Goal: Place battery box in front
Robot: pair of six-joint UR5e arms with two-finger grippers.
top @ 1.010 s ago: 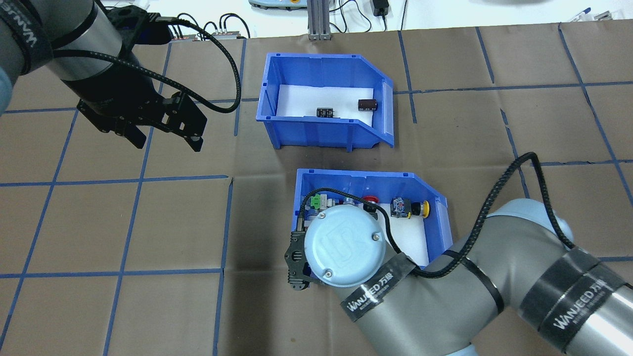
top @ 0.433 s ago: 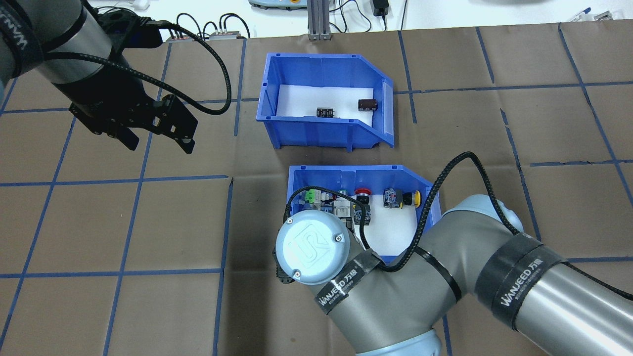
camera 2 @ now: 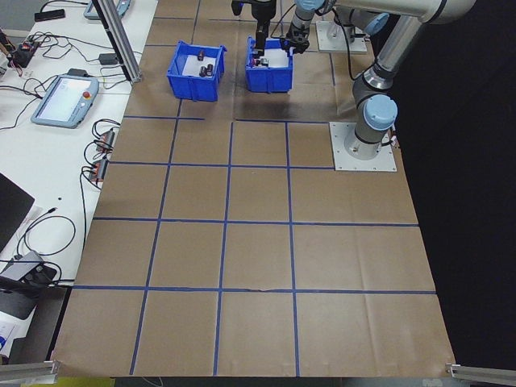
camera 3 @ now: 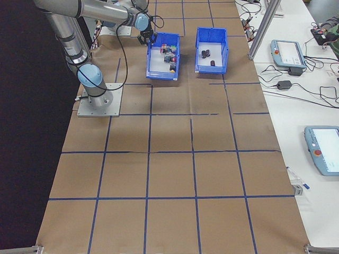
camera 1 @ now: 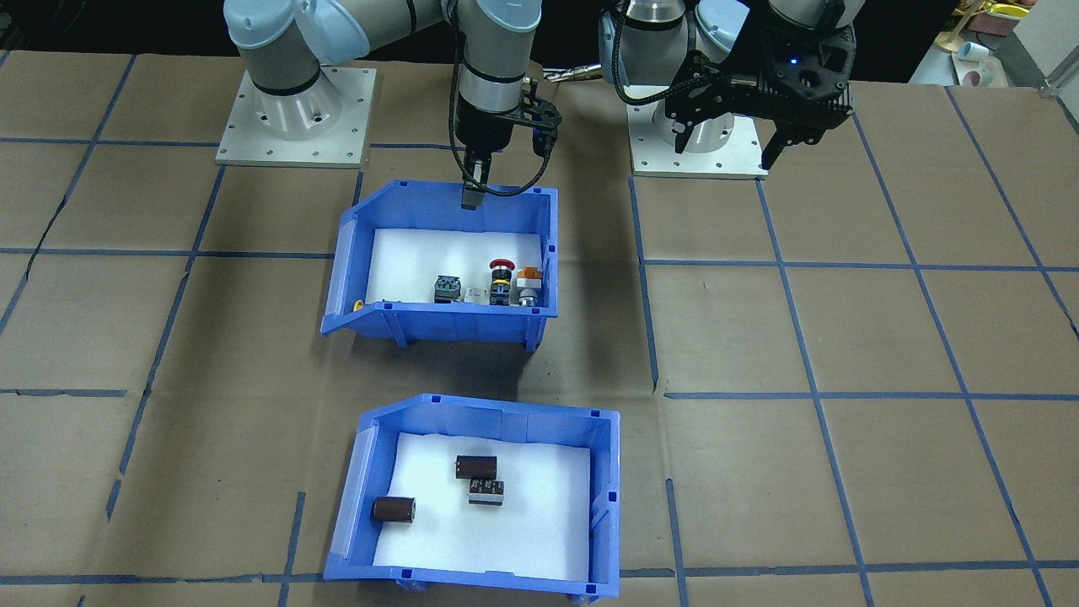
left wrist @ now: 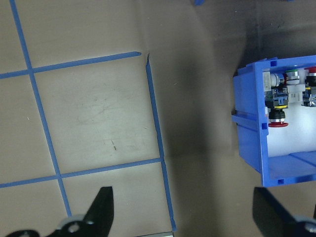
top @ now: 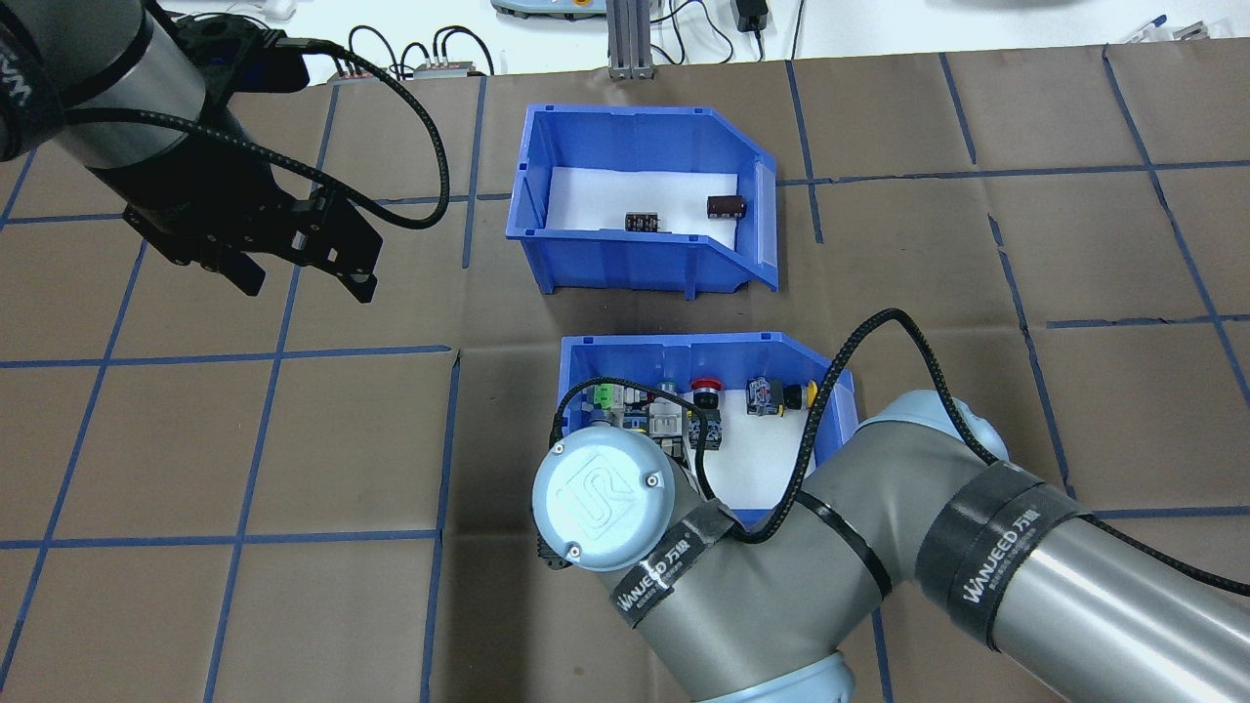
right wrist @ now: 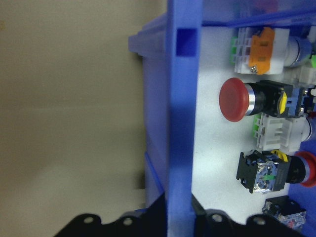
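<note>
Fingers of the right gripper (right wrist: pixel 178 224) pinch the near wall of the switch bin (top: pixel 576 353), one on each side of the blue plastic, as the right wrist view shows; from overhead the pale wrist cap hides that grip. The switch bin sits on the brown tabletop (top: pixel 195 439) nearest the robot, its sloped opening toward the robot's right, and holds a cluster of push-button switches (top: pixel 693 400) along its far wall: red and yellow heads, a green block, an orange one. In the front-facing view the right gripper (camera 1: pixel 470 196) comes straight down onto the rim of the switch bin (camera 1: pixel 362 316). Off to the robot's left, the left gripper (top: pixel 303 278) hangs above bare tabletop, touching nothing, its fingers spread wide; the left wrist view shows both dark tips far apart with the corner of the switch bin (left wrist: pixel 252 148) to one side. Beyond the switch bin, separated from it by a strip of tabletop, stands the battery box (top: pixel 635 264), on the side away from the robot, its slope also toward the robot's right. In the front-facing view the battery box (camera 1: pixel 603 497) shows white lining and two dark cylinders (camera 1: pixel 476 466) and a small dark block, the block lying close beside one of them. Past the tabletop's far edge lie cables and an aluminium post (top: pixel 630 39).
</note>
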